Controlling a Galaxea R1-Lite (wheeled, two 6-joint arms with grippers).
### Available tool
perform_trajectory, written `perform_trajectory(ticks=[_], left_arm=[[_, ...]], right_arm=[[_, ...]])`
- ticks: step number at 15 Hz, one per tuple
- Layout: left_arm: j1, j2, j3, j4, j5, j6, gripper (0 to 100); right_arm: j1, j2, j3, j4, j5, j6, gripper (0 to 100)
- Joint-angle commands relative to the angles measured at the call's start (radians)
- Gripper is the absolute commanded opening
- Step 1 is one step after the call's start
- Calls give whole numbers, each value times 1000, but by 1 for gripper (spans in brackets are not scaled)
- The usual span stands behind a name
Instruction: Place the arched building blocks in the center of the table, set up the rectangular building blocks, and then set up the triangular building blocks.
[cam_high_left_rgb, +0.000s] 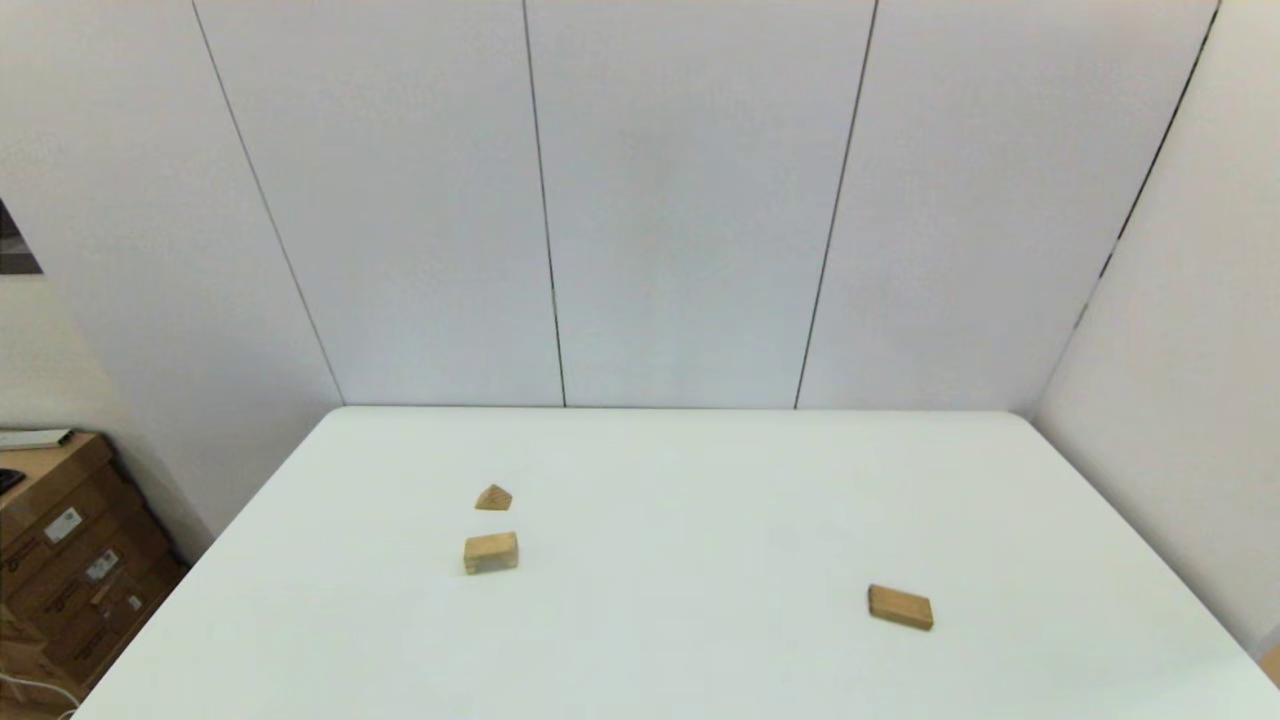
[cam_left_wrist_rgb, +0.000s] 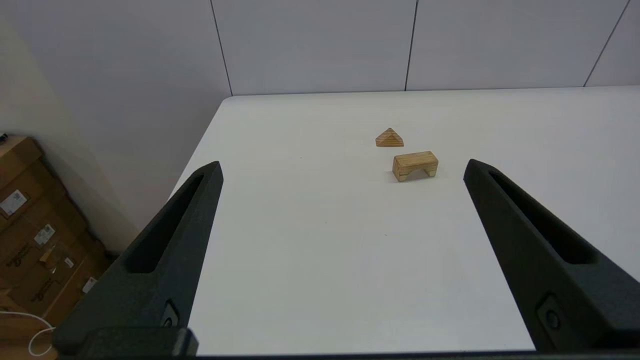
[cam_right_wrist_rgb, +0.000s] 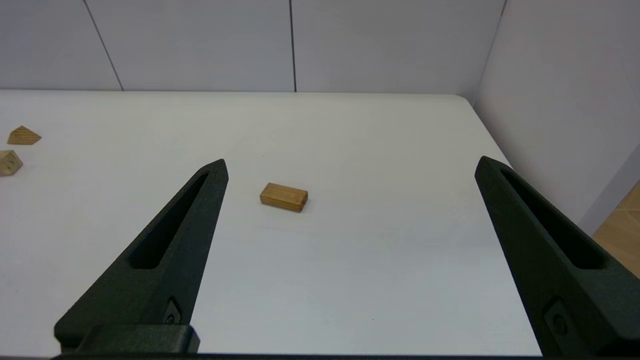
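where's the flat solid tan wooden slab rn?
The flat solid tan wooden slab lies alone on the white table, head view right, nearer the robot, far from the two other blocks at left.

You have a white table (cam_high_left_rgb: 700, 640) with rounded far corners carrying three wooden blocks. The triangular block (cam_high_left_rgb: 493, 498) sits left of the middle, peak up. Just nearer your edge stands the arched block (cam_high_left_rgb: 491, 553), hollow down, close by but apart. The rectangular block (cam_high_left_rgb: 900, 607) lies flat, well apart, toward the right edge.
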Motion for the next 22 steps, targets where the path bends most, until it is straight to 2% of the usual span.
perform_trajectory(ticks=[1, 22], left_arm=[[0, 2, 0, 0, 0, 0, 100], [0, 2, 0, -1, 2, -6, 100]], right_arm=[[1, 0, 0, 0, 0, 0, 100], [1, 0, 2, 0, 0, 0, 100]])
